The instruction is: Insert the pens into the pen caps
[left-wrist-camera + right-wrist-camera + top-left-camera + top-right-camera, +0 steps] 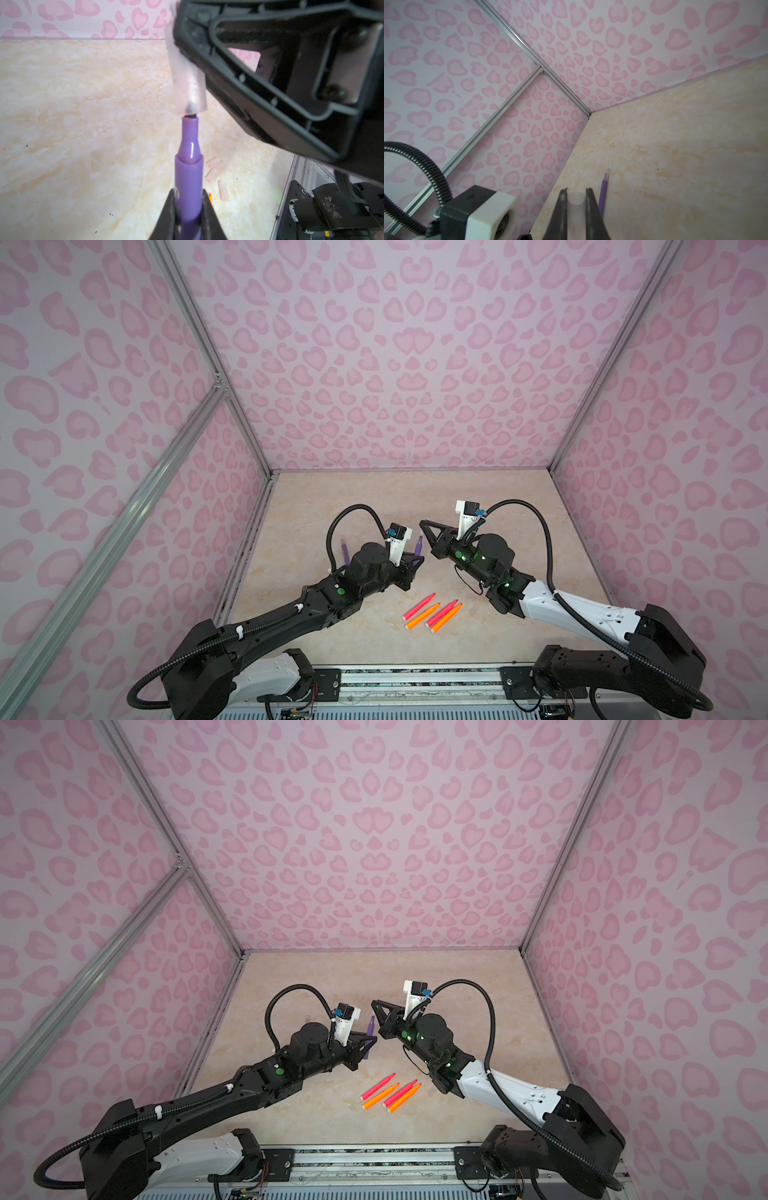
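The left claw (188, 195) is clamped on the smooth round barrel of a purple pen (188, 166). The pen stands out past the black fingers, with a stepped shoulder that narrows to a slim neck and a dark nib. The right claw (576, 193) is closed on a cap (187, 83), a short tube of frosted clear plastic. The cap's open mouth sits right at the nib, though it is tilted a little off the pen's line. In both top views the two claws meet above the middle of the worktop (332, 497), a glossy beige surface with a marble pattern.

Two pink pens (419, 605) and two orange pens (422, 616) lie side by side on the near part of the worktop. All four are slanted the same way and alternate in colour. A few loose caps (212, 174) lie clustered under the right arm. A second purple pen (345, 551) lies beyond the left arm, its far end pale and clear.
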{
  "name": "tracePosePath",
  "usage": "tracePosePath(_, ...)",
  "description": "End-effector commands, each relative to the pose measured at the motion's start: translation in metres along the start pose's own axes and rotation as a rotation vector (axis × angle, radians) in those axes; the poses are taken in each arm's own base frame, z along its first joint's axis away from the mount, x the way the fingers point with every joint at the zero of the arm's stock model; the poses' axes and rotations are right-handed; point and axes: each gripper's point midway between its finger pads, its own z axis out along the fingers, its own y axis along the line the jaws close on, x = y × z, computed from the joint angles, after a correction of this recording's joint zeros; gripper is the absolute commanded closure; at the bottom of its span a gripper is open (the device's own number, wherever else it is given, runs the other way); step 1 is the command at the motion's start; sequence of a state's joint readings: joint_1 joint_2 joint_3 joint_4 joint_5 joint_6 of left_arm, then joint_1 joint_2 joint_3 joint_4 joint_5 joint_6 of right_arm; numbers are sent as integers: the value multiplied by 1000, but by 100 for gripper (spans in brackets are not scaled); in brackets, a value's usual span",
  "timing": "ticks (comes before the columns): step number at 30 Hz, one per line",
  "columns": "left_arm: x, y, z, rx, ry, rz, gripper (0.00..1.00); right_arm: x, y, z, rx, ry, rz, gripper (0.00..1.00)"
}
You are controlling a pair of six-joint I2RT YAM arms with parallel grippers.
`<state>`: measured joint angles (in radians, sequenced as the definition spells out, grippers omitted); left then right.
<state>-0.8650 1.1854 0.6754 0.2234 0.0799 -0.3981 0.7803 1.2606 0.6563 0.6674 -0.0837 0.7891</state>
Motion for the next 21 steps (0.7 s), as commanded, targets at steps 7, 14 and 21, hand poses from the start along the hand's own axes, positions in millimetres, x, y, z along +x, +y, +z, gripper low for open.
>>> tracePosePath(7,-6,3,-3,1,-30,-27,96,2,9,2,-30,-4,-14,100)
tracePosePath(14,-12,6,-13,24,-64,-57,96,9,14,-1,-58,-5,-12,100)
tracePosePath(21,-15,0,-18,60,-77,-51,96,21,23,0,-70,16,-31,100)
